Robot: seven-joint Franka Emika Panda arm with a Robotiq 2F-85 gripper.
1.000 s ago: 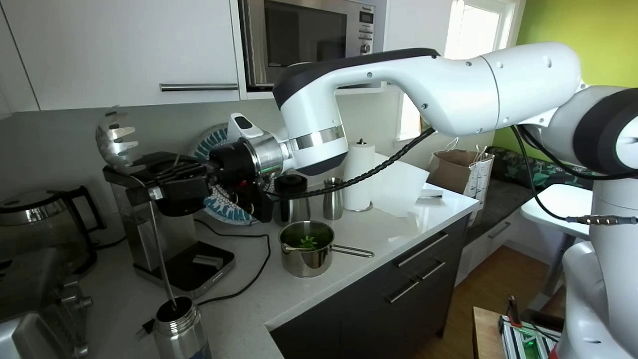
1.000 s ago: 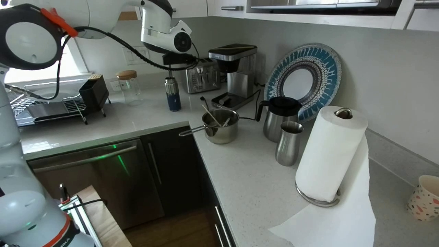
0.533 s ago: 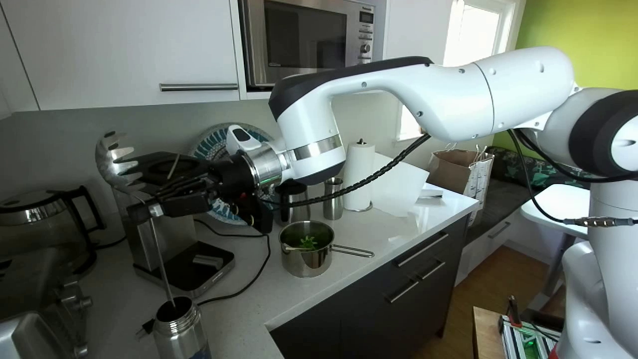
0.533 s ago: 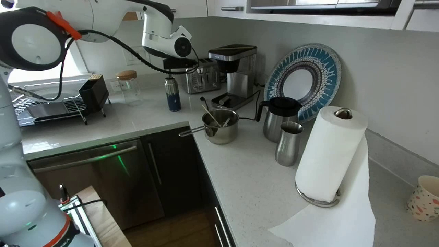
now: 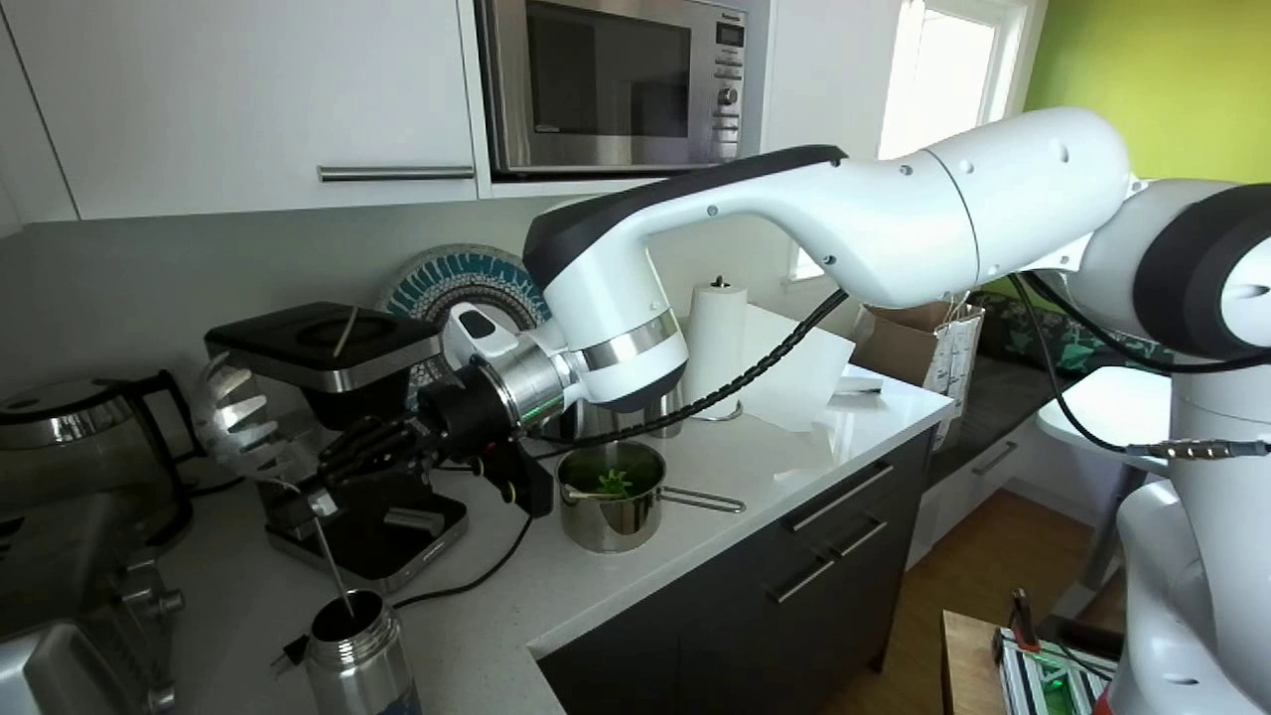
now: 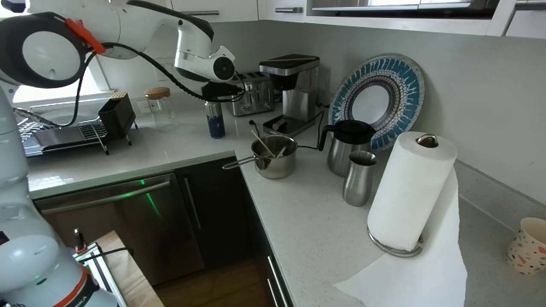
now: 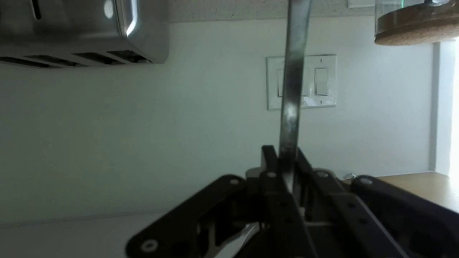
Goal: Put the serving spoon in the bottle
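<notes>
Moved: my gripper [image 7: 285, 157] and the serving spoon [image 7: 293, 86] sit lower than a second ago.
Gripper: I have its fingers drawn together, pinching the spoon's handle.
Serving spoon: in an exterior view, toothed head between 10 and 11 o'clock from the gripper, handle slanting toward 5 into the bottle [image 5: 359, 670].
Bottle: upright on the counter [image 5: 477, 621], at 5 o'clock in that view.

Spoon handle [image 5: 334, 563] in bottle [image 5: 359, 669], toaster [image 6: 252, 96] near bottle
</notes>
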